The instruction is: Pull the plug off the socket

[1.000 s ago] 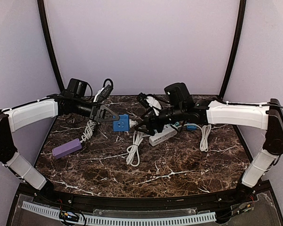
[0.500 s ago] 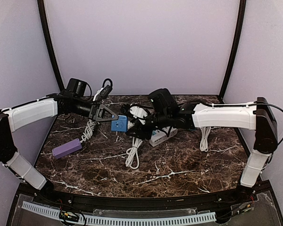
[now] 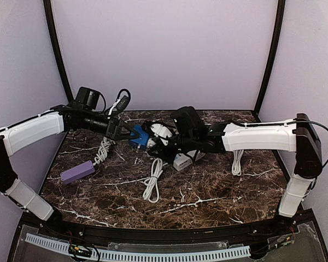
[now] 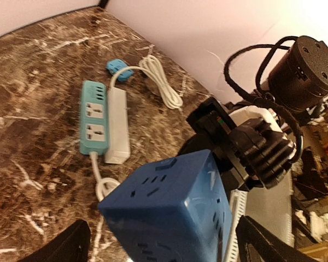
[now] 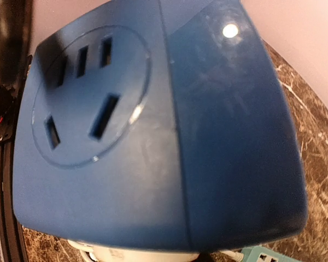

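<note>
Up in the air is the blue cube socket [image 3: 139, 137]: a second ago the left gripper already held it up, and now it is tipped on a corner and still off the surface, back-left of centre. The right gripper [image 3: 154, 146] has slid leftward from beside the teal power strip [image 4: 93, 117] and is right up against the cube. The white cord [image 3: 152, 183] has been dragged along too, trailing from the cube toward the front. As for the job, the plug does not look out yet. The right wrist view is filled with the cube's face, and only a sliver of the white plug [image 5: 132, 255] shows under its lower edge, seemingly seated. So the pull itself is left, and whether the grip on the plug is done can't be made out. The left gripper [image 3: 130, 134] reaches in from the left on a nearly level arm, fingers opening wide on either side of the cube and not clamping it. The right arm stretches long and low from the right, wrist aimed at the cube. Its fingers are at the white plug beside the cube, but whether they have closed on it cannot be told. The purple power strip [image 3: 76, 172] lies well apart at the left.
</note>
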